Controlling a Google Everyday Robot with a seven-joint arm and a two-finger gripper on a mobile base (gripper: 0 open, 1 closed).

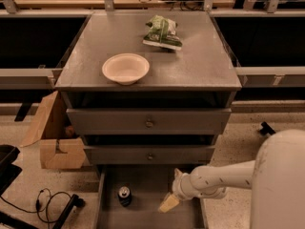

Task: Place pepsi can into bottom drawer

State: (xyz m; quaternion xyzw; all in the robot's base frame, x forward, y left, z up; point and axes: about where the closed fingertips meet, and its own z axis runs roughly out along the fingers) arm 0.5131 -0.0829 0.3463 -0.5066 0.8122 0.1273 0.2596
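Observation:
The pepsi can (125, 195) stands upright on the floor of the open bottom drawer (143, 213), near its left side, silver top facing up. My gripper (171, 189) is over the right part of the same drawer, to the right of the can and apart from it. Its two tan fingers are spread, one pointing up toward the middle drawer and one (167, 203) pointing down-left. It holds nothing. The white arm (224, 178) reaches in from the right.
A cream bowl (126, 68) and a green snack bag (162, 31) lie on the cabinet top (200, 66). The two knobbed drawers (149, 123) above are closed. A cardboard box (52, 137) and black cables (47, 202) are on the floor at left.

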